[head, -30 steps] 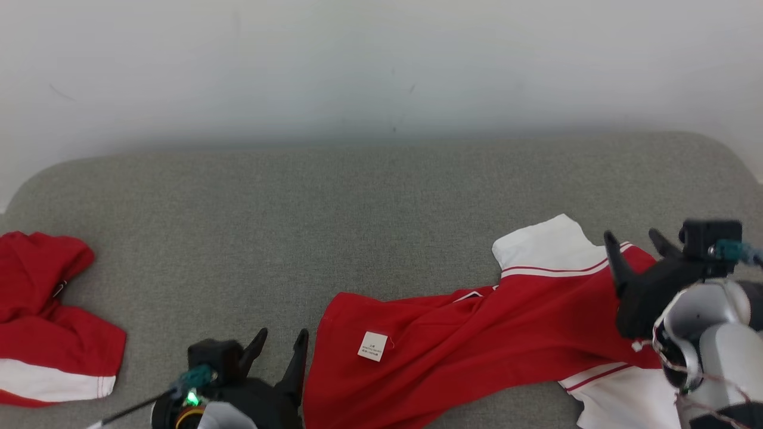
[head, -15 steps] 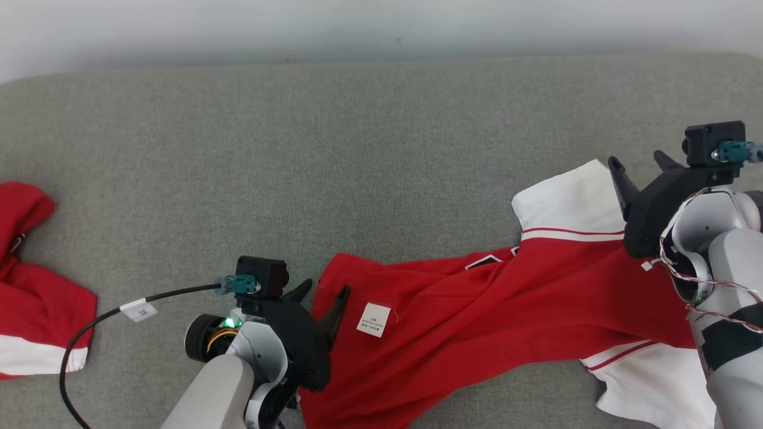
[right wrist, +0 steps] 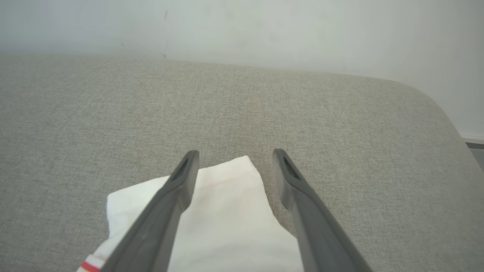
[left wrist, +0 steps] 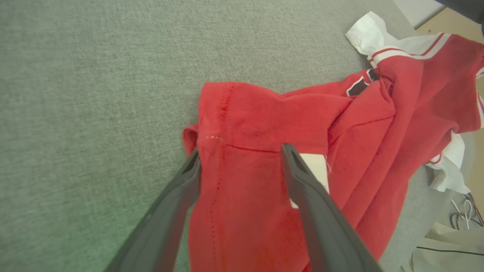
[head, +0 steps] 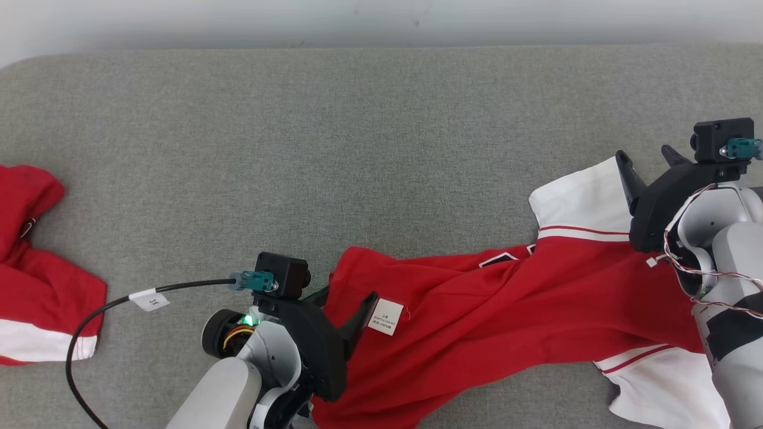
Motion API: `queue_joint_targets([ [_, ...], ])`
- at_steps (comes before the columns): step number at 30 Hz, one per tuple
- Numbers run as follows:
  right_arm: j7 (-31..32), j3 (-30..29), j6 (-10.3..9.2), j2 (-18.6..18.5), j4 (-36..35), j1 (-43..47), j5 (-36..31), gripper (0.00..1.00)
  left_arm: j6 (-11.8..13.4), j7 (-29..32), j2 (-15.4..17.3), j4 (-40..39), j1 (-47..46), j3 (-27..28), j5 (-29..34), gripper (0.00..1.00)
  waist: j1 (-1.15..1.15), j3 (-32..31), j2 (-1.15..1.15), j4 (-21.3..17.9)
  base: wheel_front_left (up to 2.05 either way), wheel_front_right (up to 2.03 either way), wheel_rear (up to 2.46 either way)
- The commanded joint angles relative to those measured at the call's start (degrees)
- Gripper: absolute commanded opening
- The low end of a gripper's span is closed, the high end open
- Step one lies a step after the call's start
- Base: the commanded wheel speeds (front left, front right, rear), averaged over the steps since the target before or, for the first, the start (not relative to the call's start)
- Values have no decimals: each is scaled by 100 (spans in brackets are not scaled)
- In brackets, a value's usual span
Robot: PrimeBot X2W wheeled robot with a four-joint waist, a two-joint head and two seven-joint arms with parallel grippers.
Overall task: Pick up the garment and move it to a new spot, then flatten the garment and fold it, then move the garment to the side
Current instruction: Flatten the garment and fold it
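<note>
The garment (head: 524, 304) is a red shirt with white sleeves, lying crumpled and stretched across the lower right of the grey surface. A white care label (head: 386, 317) shows near its left hem. My left gripper (head: 349, 299) is open over that hem corner (left wrist: 242, 162), one finger at the fabric's edge and the other beside the label. My right gripper (head: 647, 158) is open above the white sleeve (head: 581, 199); in the right wrist view the sleeve end (right wrist: 227, 211) lies between and under its fingers. Nothing is held.
A second red garment with a white band (head: 36, 286) lies bunched at the left edge. A black cable (head: 119, 307) trails from my left wrist. The grey padded surface (head: 357, 149) reaches back to a pale wall. In the left wrist view, pale cloth (left wrist: 446, 253) and cables lie beyond the surface's edge.
The head camera tilted down, so the whole scene shifted. My left gripper advanced onto the red hem beside the label. My right gripper stayed open over the white sleeve.
</note>
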Motion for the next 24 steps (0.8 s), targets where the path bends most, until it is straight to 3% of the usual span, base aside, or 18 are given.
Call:
queue_joint_targets([
  [1, -38, 40, -15, -32, 52, -47, 60, 100, 0, 31, 21, -93, 36, -9, -34, 100, 0, 6, -1, -7, 0, 0, 0],
  [6, -82, 180, -15, 4, 144, -141, 125, 100, 119, -17, 77, -222, -81, -25, 125, 100, 0, 45, -1, -56, 0, 0, 0],
  [14, -190, 238, -15, -84, 313, -154, 189, 100, 426, 403, 162, -645, 121, -92, 116, 100, 0, 6, -1, -38, 0, 0, 0],
  [24, -268, 384, -15, 0, 442, -229, 244, 100, 484, 404, 162, -664, 64, -76, 60, 100, 0, -10, -1, -134, 0, 0, 0],
])
